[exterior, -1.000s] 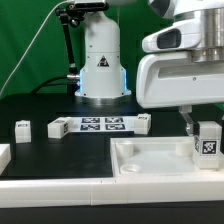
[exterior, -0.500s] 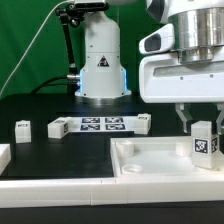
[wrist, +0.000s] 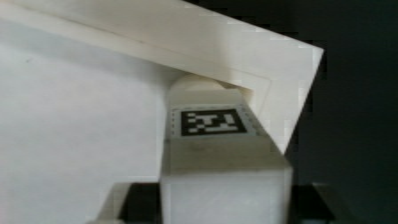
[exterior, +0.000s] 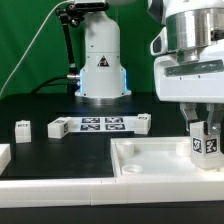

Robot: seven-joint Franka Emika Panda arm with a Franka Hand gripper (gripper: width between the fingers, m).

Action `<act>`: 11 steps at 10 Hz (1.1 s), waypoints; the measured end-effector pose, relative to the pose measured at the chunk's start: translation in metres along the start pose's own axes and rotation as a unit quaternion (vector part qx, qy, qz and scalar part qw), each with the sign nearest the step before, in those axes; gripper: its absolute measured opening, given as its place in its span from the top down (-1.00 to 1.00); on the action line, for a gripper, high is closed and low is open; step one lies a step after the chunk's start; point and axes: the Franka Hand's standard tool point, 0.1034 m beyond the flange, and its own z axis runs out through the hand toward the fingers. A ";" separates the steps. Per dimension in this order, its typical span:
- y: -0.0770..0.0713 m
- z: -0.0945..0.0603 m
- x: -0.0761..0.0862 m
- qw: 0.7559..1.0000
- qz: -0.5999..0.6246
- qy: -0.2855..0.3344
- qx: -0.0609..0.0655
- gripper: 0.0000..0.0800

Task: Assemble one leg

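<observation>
Exterior view, left to right: a loose block (exterior: 22,129) on the dark table, the marker board (exterior: 100,125), a second block (exterior: 144,123) just beside its end, then the tray piece (exterior: 150,168) in the foreground. At the exterior view's right the gripper (exterior: 204,132) hangs over the tray piece, fingers clamped on the leg (exterior: 206,146). The leg stands upright, long axis in line with the fingers, lower end directly below the hand. The coming move thus appears to be a release of the leg. The wrist view adds the leg's tip lying close inside the tray piece's raised corner; whether they touch cannot be told.
</observation>
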 end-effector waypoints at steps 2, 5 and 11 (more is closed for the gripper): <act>0.001 0.000 -0.001 1.000 0.013 -0.003 -0.004 0.26; -0.001 -0.001 0.002 0.997 -0.082 -0.004 -0.006 -0.37; -0.012 0.000 -0.014 0.855 -0.517 0.012 -0.025 -0.62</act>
